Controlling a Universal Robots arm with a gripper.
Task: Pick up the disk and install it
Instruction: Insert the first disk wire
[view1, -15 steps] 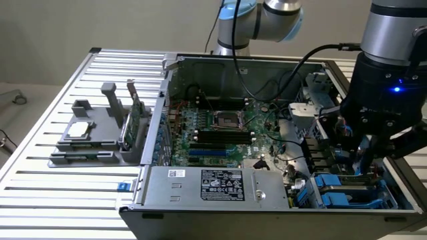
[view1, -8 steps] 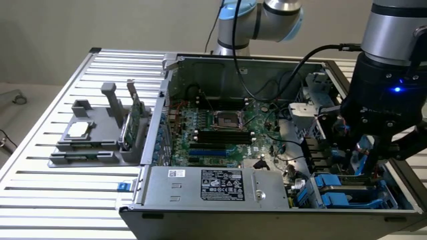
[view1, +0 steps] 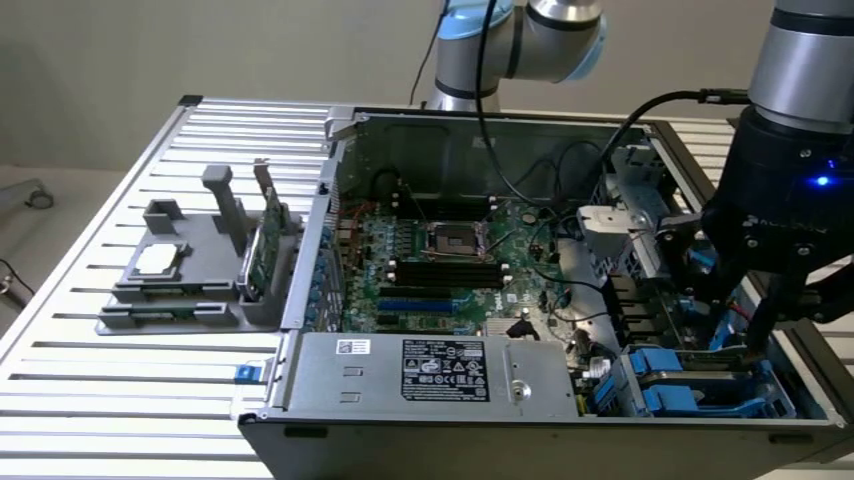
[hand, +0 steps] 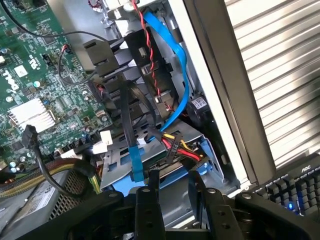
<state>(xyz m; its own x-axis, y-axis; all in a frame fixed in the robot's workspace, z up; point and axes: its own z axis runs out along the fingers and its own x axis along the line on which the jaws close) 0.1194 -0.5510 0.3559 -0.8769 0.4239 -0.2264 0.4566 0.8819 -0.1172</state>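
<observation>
The disk (hand: 122, 186) lies in the drive bay at the front corner of the open computer case, on the exterior view's right. Its blue carrier frame shows at both sides, and black, red and yellow cables (hand: 172, 145) cross over its top. In the exterior view the blue carrier (view1: 687, 372) sits low in the bay. My gripper (hand: 172, 182) hangs just above the disk with its two black fingers (hand: 152, 182) apart and nothing between them. From the exterior view the gripper (view1: 737, 335) reaches down into the bay from the black wrist.
The motherboard (view1: 441, 265) fills the case floor and the grey power supply (view1: 427, 372) lies along the front. A blue flat cable (hand: 177, 65) runs over the bay wall. A grey fixture (view1: 187, 275) holding a small chip and a green card stands on the slatted table (view1: 120, 380).
</observation>
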